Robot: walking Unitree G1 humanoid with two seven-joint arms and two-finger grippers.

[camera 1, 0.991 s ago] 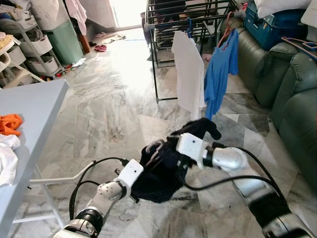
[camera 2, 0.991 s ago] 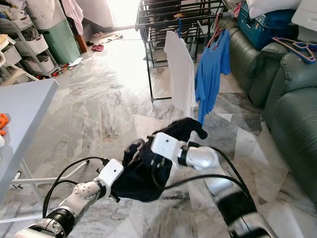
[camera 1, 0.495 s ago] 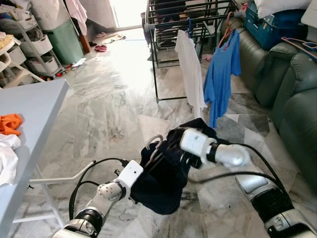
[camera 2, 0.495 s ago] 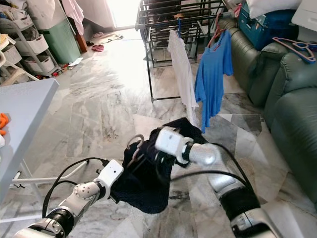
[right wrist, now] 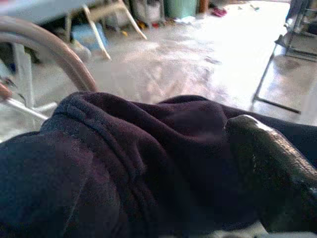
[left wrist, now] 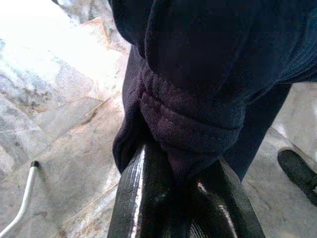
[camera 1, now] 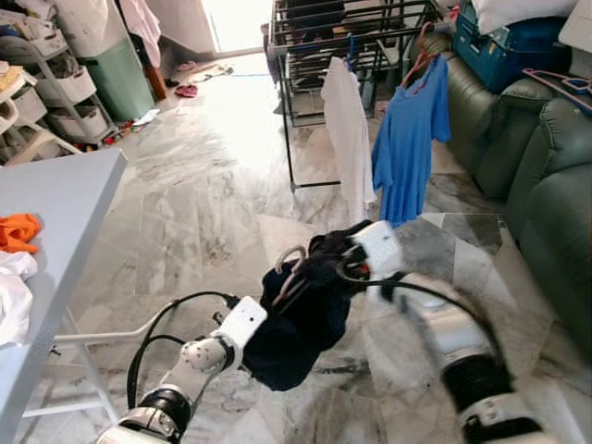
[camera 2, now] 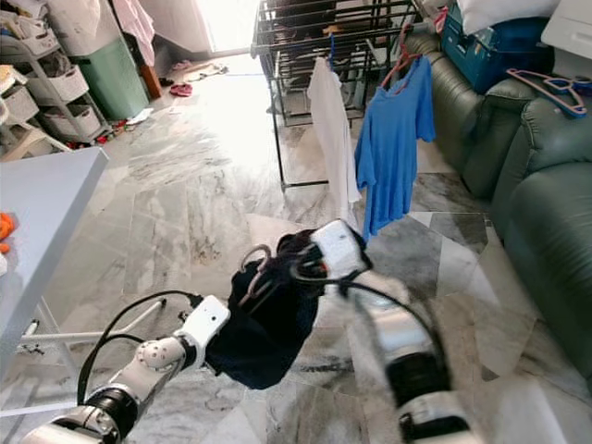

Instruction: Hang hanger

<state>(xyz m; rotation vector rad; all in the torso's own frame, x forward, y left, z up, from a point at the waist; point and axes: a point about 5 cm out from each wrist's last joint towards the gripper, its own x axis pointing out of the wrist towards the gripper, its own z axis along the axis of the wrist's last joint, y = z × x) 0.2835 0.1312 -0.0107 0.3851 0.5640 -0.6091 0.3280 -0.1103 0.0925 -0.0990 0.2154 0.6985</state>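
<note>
A dark navy garment hangs bunched on a hanger whose pale hook sticks out at its upper left. My left gripper is shut on the garment's thick lower hem, low in front of me. My right gripper sits at the garment's upper right edge; one black finger lies pressed on the cloth, with the hanger hook beyond it. Ahead stands the black drying rack, where a white shirt and a blue shirt hang on hangers.
A grey table with an orange cloth is at my left. A green sofa runs along the right, with a blue box and a spare hanger on it. Marble floor lies between me and the rack.
My right arm has turned, blurred, drawing the garment's upper edge with it. The hanger hook still sticks out of the cloth. The left gripper has held still.
</note>
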